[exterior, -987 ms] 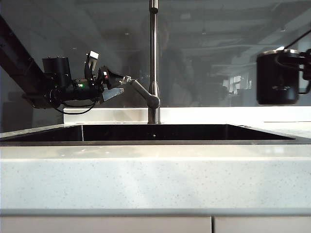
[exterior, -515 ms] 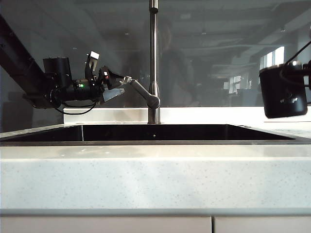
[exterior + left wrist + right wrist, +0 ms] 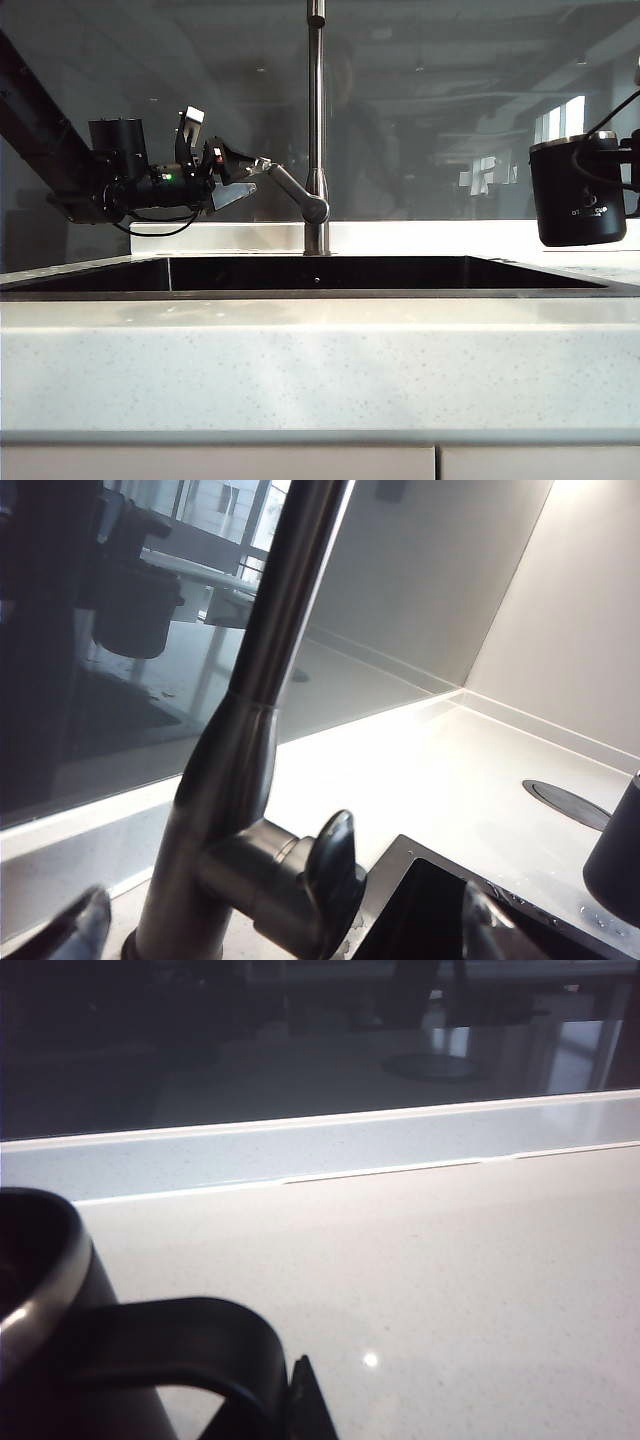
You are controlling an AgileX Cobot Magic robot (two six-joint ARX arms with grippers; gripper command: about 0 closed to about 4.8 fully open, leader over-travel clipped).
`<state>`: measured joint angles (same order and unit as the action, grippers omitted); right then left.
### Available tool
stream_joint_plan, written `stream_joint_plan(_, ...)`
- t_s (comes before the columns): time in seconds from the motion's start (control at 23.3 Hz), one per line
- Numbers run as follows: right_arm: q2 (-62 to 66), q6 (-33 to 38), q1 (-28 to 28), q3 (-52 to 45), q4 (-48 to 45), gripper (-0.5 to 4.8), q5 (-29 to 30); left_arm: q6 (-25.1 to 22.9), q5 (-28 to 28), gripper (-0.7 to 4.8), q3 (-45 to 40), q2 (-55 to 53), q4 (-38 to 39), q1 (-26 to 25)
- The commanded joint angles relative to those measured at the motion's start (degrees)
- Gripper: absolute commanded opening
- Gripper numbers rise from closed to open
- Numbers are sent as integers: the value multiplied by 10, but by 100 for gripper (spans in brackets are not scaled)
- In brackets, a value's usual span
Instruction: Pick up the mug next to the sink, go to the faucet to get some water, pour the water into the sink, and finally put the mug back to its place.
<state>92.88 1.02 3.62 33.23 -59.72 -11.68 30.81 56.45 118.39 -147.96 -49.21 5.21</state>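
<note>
Right gripper (image 3: 634, 150), clamped on the handle, holds the mug (image 3: 583, 190) upright above the worktop's right end, sink (image 3: 320, 290) leftward; left gripper (image 3: 240, 178), fingers apart, straddles the faucet (image 3: 316, 120) lever

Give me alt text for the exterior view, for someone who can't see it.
The right gripper holds a matte black mug with a steel rim upright just above the white counter, right of the wide dark sink. The open left gripper sits at the lever of the tall steel faucet.
</note>
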Motion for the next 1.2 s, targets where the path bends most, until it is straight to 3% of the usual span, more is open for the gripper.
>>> stream_joint_plan(0.04,17,4,2,-14,-50,-1,0,1,4,479,1,4,-6,0)
stream_joint_plan(0.3,49,9,3,-50,-143,-1,0,1,4,479,1,4,-6,0)
stream_joint_plan(0.99,64,24,2,-59,-152,1,17,1,4,479,1,4,-5,0)
stream_joint_plan(1.2,64,24,2,-60,-151,68,17,1,4,479,1,3,-5,0)
